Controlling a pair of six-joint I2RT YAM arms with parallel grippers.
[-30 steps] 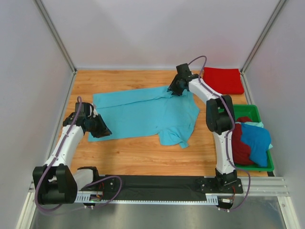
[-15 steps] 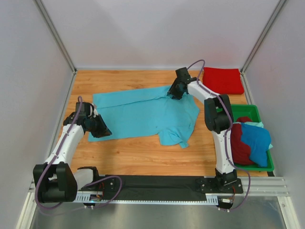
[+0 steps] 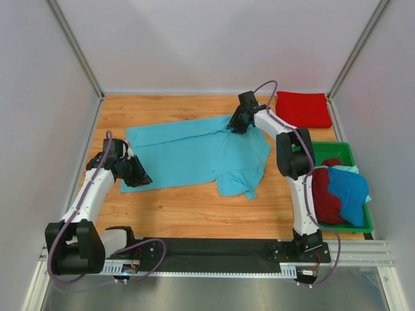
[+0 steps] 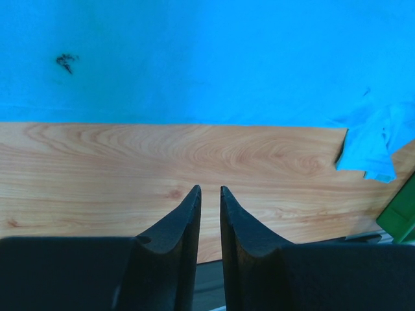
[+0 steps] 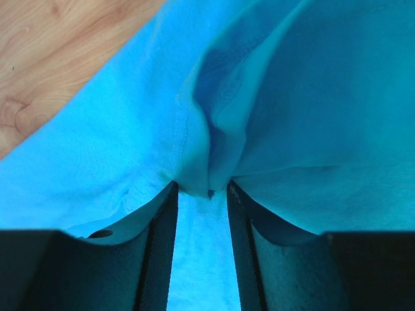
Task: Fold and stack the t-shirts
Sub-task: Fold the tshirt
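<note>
A green plastic tray sits at the right edge of the wooden table

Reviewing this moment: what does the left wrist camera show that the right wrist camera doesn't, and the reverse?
Left wrist only: the left gripper, fingers a narrow gap apart and empty, over the table; a dark mark on the cloth; a corner of the green tray. Right wrist only: the right gripper with its fingers still apart around a raised fold. Both: the turquoise t-shirt lying on the wooden tabletop.
</note>
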